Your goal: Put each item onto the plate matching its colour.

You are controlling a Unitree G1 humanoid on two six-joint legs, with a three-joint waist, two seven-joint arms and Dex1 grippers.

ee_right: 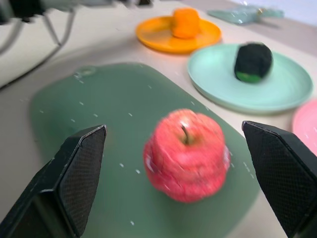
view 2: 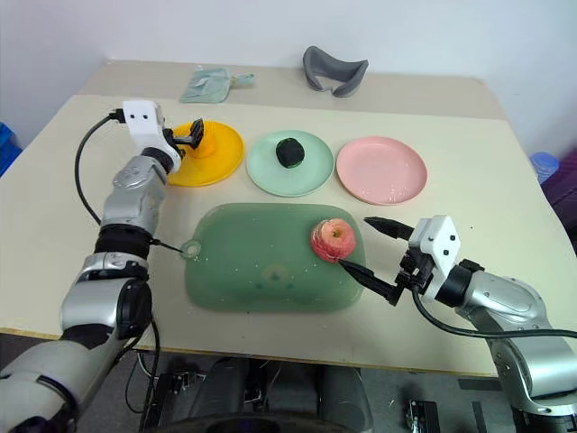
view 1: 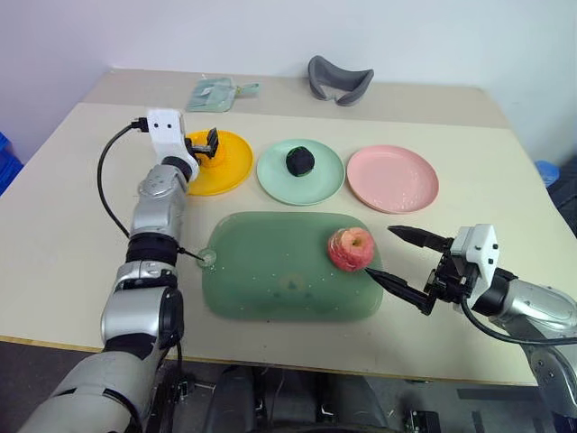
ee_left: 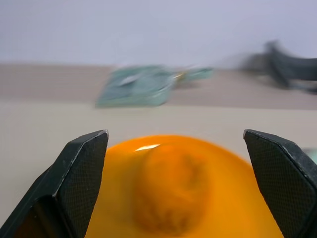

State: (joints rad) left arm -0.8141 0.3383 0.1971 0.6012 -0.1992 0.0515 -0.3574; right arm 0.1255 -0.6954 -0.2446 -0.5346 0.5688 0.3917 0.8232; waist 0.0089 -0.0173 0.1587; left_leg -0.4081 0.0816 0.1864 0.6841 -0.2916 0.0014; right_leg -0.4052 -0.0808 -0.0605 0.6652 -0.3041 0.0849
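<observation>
Worktop: orange fruit [ee_right: 186, 22] on yellow plate [view 1: 231, 167] far left, L gripper [ee_left: 176, 186] fingers open near it; dark ball [view 1: 300, 161] on green plate [view 1: 325, 180] ctr; pink plate [view 1: 393, 179] far right; apple [view 1: 351, 249] on green mat [view 1: 270, 280], R gripper [ee_right: 176, 186] fingers open just near it.

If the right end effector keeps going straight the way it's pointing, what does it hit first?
Most likely the pink-red apple on the dark green mat. It sits centred between the open fingers of the right end effector, nothing in between. Exact depth is unclear.
</observation>
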